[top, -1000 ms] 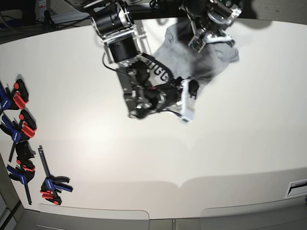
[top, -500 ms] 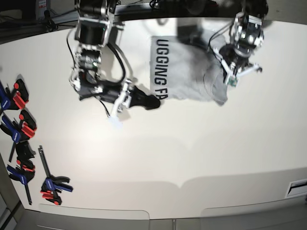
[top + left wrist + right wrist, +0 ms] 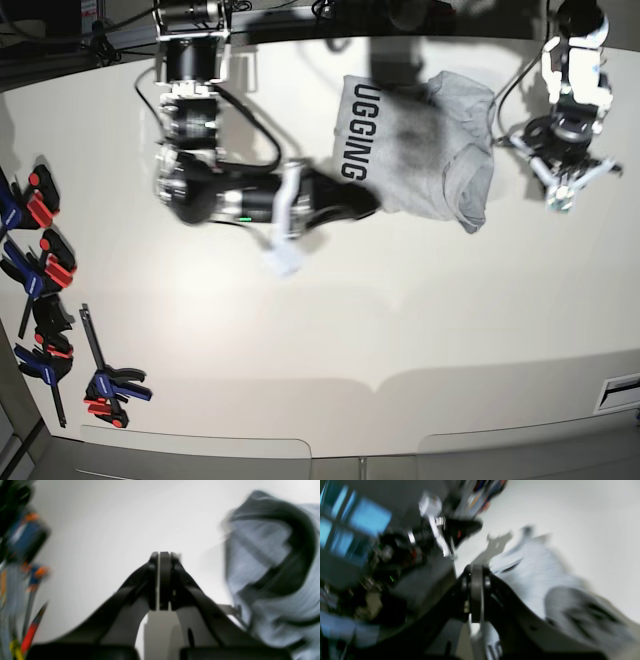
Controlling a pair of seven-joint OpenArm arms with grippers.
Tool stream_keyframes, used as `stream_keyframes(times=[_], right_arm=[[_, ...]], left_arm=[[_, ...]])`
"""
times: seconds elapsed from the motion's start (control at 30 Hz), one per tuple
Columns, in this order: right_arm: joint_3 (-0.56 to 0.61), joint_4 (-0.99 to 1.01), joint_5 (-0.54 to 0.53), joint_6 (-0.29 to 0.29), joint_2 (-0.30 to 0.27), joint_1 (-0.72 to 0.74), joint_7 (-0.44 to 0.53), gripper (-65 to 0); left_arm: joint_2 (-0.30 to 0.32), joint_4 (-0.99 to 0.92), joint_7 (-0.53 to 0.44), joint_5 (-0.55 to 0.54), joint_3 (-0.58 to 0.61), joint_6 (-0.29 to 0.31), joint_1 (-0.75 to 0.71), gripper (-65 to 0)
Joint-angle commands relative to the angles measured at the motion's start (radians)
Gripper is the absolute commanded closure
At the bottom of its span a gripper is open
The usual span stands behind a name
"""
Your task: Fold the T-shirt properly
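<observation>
The grey T-shirt [image 3: 425, 150] lies bunched at the back of the white table [image 3: 400, 320], with black lettering along its left edge. My right gripper [image 3: 368, 205] points right, its shut tip at the shirt's lower left edge; whether it touches the cloth I cannot tell. In the right wrist view its fingers [image 3: 476, 580] are pressed together and the blurred T-shirt [image 3: 532, 580] lies beyond them to the right. My left gripper [image 3: 558, 195] hangs to the right of the shirt, apart from it. In the left wrist view the left gripper [image 3: 160, 555] is shut and empty, the T-shirt [image 3: 270, 580] to its right.
Several blue, red and black clamps [image 3: 40, 270] line the table's left edge, with one more [image 3: 110, 390] near the front left corner. The right arm [image 3: 190, 130] reaches down from the back left.
The right gripper swung right, up to the shirt's lower left edge. The left gripper moved right, off the shirt. The shirt shifted right and bunched up more.
</observation>
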State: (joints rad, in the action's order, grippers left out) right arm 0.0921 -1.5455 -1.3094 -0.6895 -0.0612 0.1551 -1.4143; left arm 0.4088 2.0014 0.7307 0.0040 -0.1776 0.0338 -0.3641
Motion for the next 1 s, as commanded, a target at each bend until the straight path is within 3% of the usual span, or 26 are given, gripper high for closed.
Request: stream_keyframes(times=[0.0,0.1,0.23,0.4,0.47,0.6,0.77,0.97], right_arm=[[0.048,-0.018,-0.003,-0.009,0.014,0.026,0.018,0.0],[0.211,-0.017,0.138,-0.009,0.051,0.034,0.018,0.0],[0.385,0.001,0.451,-0.009,0.094,0.03,0.033,0.0],[0.498,0.136,0.84,-0.009,0.099,0.031,0.204,0.0],[0.486,0.222,0.967,0.053,0.095,0.033,0.256,0.0],[0.365,0.383,1.143,0.153,0.058,0.033,0.354,0.0],[0.071,0.472,1.176,0.294,-0.014,0.03,0.382,0.0],[-0.333,0.472,1.174,0.308,-0.11,0.027,0.348,0.0]], left_arm=[[0.013,0.039,-0.026,0.0,-0.038,-0.012,-0.005,0.0],[0.013,0.059,-0.029,-0.055,-0.129,-0.011,-0.05,0.0],[0.013,0.059,-0.03,-0.109,-0.201,-0.01,-0.086,0.0],[0.013,0.059,-0.029,-0.114,-0.216,-0.009,-0.114,0.0],[0.013,0.059,-0.029,-0.119,-0.216,-0.007,-0.118,0.0],[0.012,0.059,-0.029,-0.122,-0.216,-0.007,-0.118,0.0],[0.012,0.059,-0.047,-0.123,-0.216,-0.007,-0.118,0.0],[0.013,0.059,-0.071,-0.18,-0.216,0.006,-0.118,0.0]])
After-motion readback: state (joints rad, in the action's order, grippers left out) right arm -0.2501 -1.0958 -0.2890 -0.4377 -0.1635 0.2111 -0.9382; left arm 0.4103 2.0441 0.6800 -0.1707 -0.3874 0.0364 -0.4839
